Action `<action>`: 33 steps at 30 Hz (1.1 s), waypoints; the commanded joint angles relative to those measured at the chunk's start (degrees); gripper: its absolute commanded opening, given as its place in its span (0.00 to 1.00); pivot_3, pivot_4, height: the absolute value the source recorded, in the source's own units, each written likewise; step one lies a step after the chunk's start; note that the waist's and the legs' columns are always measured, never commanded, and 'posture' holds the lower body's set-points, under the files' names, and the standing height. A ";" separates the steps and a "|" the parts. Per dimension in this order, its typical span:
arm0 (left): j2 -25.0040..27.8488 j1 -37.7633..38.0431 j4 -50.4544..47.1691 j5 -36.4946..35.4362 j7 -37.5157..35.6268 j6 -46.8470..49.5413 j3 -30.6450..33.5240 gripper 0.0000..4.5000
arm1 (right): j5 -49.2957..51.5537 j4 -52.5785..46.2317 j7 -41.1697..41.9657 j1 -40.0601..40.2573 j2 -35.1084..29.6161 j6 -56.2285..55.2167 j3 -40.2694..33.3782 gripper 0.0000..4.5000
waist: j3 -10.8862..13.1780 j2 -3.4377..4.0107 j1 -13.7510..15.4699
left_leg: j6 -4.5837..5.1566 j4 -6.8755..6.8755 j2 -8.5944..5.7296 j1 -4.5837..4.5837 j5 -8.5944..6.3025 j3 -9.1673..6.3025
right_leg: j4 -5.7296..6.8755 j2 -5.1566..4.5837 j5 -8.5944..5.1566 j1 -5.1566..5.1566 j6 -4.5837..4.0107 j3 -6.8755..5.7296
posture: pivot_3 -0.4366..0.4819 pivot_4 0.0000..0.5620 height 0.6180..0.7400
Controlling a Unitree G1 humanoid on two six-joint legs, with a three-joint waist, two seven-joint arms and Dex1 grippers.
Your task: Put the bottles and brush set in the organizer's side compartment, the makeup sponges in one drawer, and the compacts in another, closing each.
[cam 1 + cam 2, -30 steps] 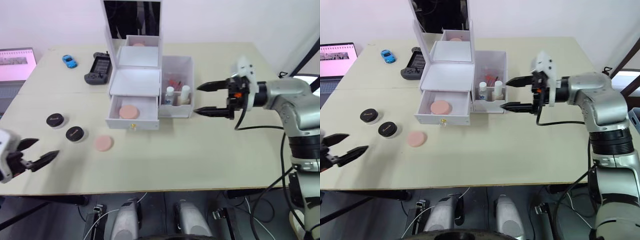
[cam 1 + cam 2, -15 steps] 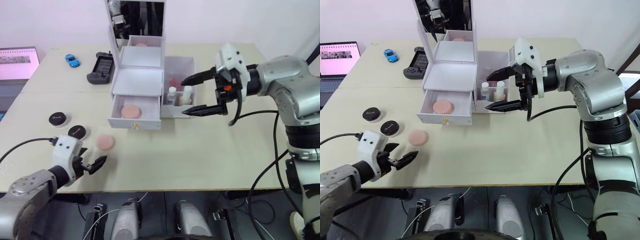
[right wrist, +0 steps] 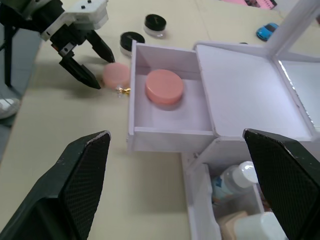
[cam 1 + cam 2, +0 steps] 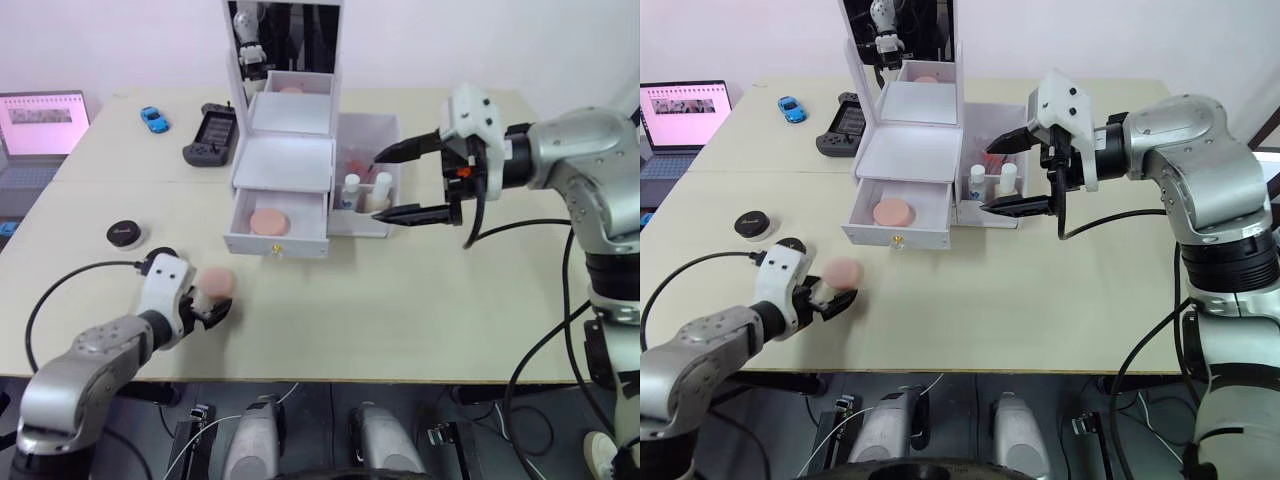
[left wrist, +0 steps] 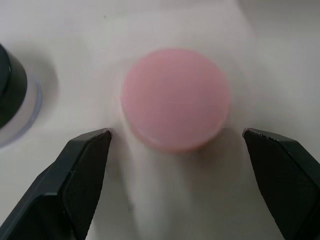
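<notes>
The white organizer [image 4: 285,165] stands mid-table with its lower drawer [image 4: 275,243] pulled out and one pink makeup sponge [image 4: 268,221] lying in it. The other sponge [image 4: 216,281] rests on the table; my left gripper [image 4: 210,301] is open just in front of it, its fingers [image 5: 85,165] level with the sponge's [image 5: 175,97] near edge on either side. Two black compacts [image 4: 124,234] [image 3: 131,39] sit left of that. Both bottles [image 4: 352,190] and the pinkish brush set [image 4: 355,160] stand in the side compartment [image 4: 365,228]. My right gripper [image 4: 380,186] hangs open beside that compartment.
A mirror [image 4: 290,30] rises from the organizer's back. To the left of the organizer lie a black handheld console [image 4: 210,135] and a blue toy car [image 4: 154,119]. A laptop [image 4: 45,130] stands at the far left edge of the table [image 4: 420,300].
My left gripper has come in from the table's left front edge to the loose sponge. My right gripper has drawn closer to the side compartment. The camera view has shifted.
</notes>
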 commanded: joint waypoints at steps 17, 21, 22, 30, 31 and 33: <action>-1.37 -7.89 -1.13 0.57 1.92 8.14 0.56 0.59 | 0.36 -3.47 -1.64 -0.45 -1.23 0.69 -2.21 1.00 | 0.00 0.00 -0.16 | 0.00 0.01 -0.02 0.00 0.00 -0.05 | 0.00 0.02 0.09 0.03 0.17 -0.04 | 0.48 0.27 0.99; -0.31 -11.11 -2.31 0.10 2.70 9.56 7.26 0.59 | -0.40 -2.24 -1.71 -0.91 -0.98 0.17 -1.84 1.00 | 0.01 -0.01 -0.20 | 0.00 -0.01 0.01 0.00 0.00 -0.08 | 0.00 0.07 0.09 0.00 0.17 -0.04 | 0.48 0.27 0.99; 0.12 -12.47 -2.55 -0.16 2.74 10.04 8.53 0.59 | -0.40 -2.14 -1.60 -0.95 -0.96 0.10 -1.83 1.00 | 0.01 -0.01 -0.19 | 0.00 -0.01 0.02 -0.01 0.00 -0.10 | 0.00 0.09 0.09 0.00 0.17 -0.06 | 0.48 0.27 0.99; 3.53 -34.22 -1.29 -3.73 0.48 13.36 9.11 0.59 | -1.17 -0.58 -1.40 -1.62 -0.04 -1.60 -1.31 1.00 | 0.08 -0.13 0.10 | -0.03 0.15 -0.02 -0.18 0.02 -0.31 | -0.01 0.18 0.10 0.02 0.20 -0.17 | 0.48 0.27 0.99; 2.94 -37.35 -1.06 -5.32 -0.71 13.63 8.09 0.59 | -1.17 -0.75 -1.61 -1.43 -0.11 -1.55 -1.54 1.00 | 0.08 -0.13 0.10 | -0.02 0.17 -0.02 -0.20 0.02 -0.33 | -0.02 0.19 0.11 0.03 0.21 -0.17 | 0.48 0.27 0.99; 1.05 -40.94 -0.75 -8.16 -2.65 14.33 6.59 0.59 | -1.02 -1.30 -2.22 -0.99 -0.23 -1.23 -2.00 1.00 | 0.06 -0.10 -0.07 | -0.03 0.14 -0.03 -0.19 0.02 -0.32 | -0.08 0.19 0.16 0.07 0.32 -0.16 | 0.48 0.27 0.99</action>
